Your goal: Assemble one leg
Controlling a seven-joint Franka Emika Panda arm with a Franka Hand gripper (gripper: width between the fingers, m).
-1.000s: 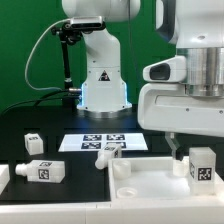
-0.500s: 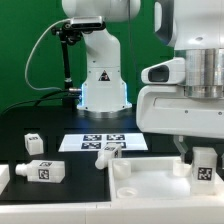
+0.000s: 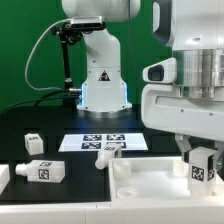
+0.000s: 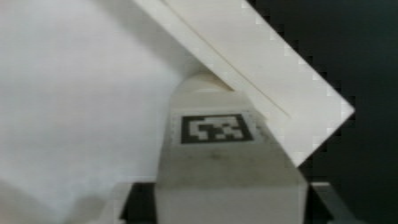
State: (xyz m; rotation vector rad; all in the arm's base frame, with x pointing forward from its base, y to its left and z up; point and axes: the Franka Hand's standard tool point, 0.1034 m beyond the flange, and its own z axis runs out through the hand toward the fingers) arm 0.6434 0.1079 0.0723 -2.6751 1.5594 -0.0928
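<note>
White leg upright, clamped in lowered end effector, above tabletop corner

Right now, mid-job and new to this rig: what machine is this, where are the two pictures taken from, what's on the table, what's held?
It is one robot arm on a black table. One picture comes from a camera off the arm, the other from its wrist. The gripper is shut on a leg, a short white tagged post, above a corner of the white tabletop. More legs and the marker board lie nearby.
</note>
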